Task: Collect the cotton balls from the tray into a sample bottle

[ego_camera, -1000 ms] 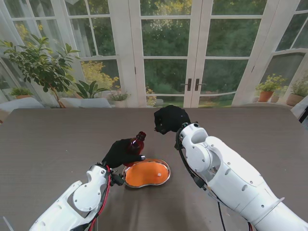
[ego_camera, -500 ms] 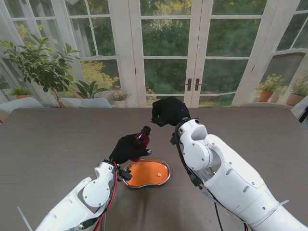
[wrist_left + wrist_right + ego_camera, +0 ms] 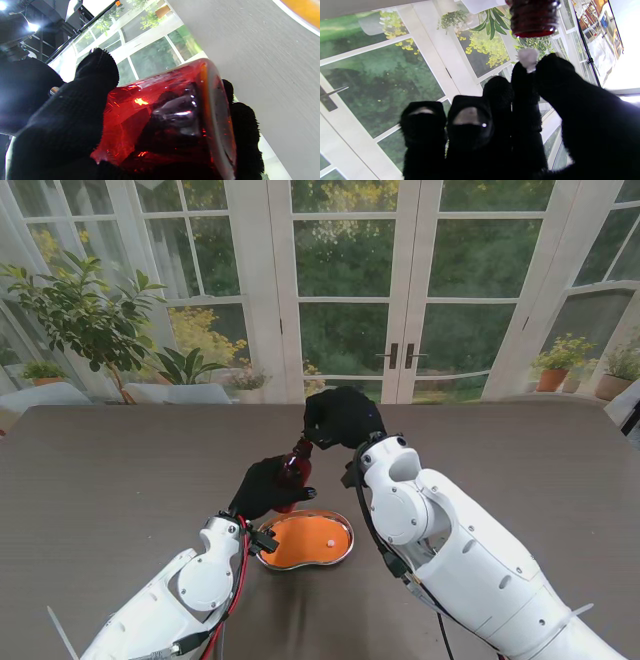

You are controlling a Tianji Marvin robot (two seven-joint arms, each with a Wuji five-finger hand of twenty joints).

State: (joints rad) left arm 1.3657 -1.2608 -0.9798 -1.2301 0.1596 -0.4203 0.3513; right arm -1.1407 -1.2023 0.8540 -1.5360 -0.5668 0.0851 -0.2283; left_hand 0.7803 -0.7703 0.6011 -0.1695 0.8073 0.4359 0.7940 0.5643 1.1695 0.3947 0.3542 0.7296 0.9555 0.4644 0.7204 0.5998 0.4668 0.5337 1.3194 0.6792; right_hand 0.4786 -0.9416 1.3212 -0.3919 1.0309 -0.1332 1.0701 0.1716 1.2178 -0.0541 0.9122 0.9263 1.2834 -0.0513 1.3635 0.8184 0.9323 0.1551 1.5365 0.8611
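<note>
The left hand (image 3: 265, 485) is wrapped around the red sample bottle (image 3: 292, 472), holding it up off the counter (image 3: 100, 470) and tilted, neck pointing away from me toward the right hand (image 3: 342, 418). From the left wrist camera the bottle's (image 3: 160, 120) glass body fills the frame, black-gloved fingers (image 3: 75, 107) clamped on either side of it. Over on the right wrist camera — there it is — a small white cotton ball (image 3: 528, 58) pinched between the thumb and a fingertip (image 3: 523, 82), sitting just beside the bottle's threaded open mouth (image 3: 533, 20), not yet inside. The other fingers of that hand are curled in. In the stand view the right hand hovers right at the bottle's neck, the two nearly touching. Nearer to me on the counter lies the kidney-shaped metal tray (image 3: 340, 552) with its orange inside — one tiny white speck, a cotton ball (image 3: 329, 540), rests in it toward the right.
</note>
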